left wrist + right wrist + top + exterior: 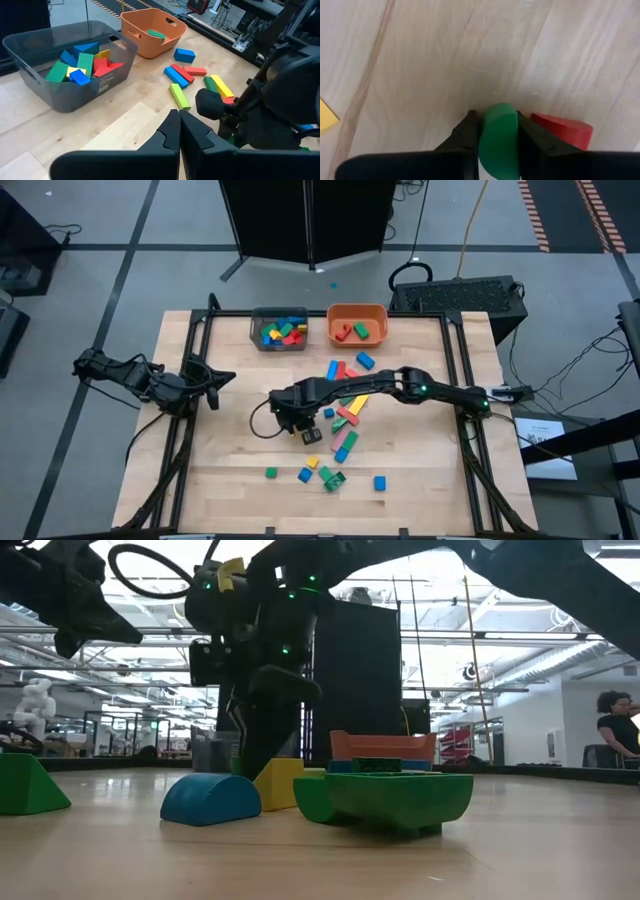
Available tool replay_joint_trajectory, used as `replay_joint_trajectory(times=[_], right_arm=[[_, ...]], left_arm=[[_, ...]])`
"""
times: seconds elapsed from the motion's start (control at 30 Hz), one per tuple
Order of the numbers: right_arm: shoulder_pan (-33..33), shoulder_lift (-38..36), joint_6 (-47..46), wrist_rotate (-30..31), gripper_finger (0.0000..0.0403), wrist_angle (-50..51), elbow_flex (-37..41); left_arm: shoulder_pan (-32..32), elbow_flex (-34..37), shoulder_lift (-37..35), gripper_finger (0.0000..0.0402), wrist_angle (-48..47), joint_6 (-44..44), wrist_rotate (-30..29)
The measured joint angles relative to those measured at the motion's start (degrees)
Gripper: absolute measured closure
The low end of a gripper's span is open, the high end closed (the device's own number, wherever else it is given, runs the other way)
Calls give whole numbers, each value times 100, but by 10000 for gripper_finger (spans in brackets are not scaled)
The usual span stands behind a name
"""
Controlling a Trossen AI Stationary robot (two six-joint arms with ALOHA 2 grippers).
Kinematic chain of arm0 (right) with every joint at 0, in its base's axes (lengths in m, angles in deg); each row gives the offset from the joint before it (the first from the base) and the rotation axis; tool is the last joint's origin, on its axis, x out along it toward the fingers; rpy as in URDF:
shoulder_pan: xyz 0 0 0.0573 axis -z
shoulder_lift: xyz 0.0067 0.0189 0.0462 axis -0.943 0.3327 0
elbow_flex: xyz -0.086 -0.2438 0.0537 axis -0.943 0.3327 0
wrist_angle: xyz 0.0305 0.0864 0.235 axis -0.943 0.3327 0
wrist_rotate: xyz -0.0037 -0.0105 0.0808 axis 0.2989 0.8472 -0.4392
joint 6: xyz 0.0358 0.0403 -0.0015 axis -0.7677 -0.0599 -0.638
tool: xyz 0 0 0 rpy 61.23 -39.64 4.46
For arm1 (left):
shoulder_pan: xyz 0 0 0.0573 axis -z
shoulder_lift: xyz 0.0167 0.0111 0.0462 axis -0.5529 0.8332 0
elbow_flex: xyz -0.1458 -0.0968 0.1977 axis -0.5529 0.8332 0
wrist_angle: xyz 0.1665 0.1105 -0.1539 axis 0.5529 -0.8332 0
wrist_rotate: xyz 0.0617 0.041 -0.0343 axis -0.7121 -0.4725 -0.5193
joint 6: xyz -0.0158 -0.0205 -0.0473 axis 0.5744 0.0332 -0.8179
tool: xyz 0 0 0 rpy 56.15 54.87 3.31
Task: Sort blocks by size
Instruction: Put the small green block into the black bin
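Gripping a green block [498,140] in right tool [498,131], seen only by wrist view, left tool [179,131] clenched

Pale wooden table [220,480] with a dark frame. At twelve o'clock, side by side: grey bin [279,328] and orange bin [357,323] (both holding blocks). Centre towards five o'clock: loose blocks [345,415] scattered, red, green, blue, yellow, pink.

We see a grey bin [279,328] and an orange bin [357,324] side by side on the wooden table [230,460]; far off, perhaps seated, a person [616,730].
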Motion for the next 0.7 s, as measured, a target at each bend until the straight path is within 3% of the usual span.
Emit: replay_joint_trajectory(times=[0.17, 0.3, 0.5, 0.7], right_arm=[[153, -79, 336, 100, 335, 191, -714], [603, -647, 302, 320, 335, -795, -555], [1689, -631, -1033, 562, 335, -1938, -509], [2378, -487, -1991, 527, 335, -2748, -542]], left_arm=[[0, 0, -1, 401, -4, 0, 11], [0, 0, -2, 401, -14, 2, 10], [0, 0, -2, 402, -19, 2, -19], [-1, 0, 0, 401, -46, 7, -70]])
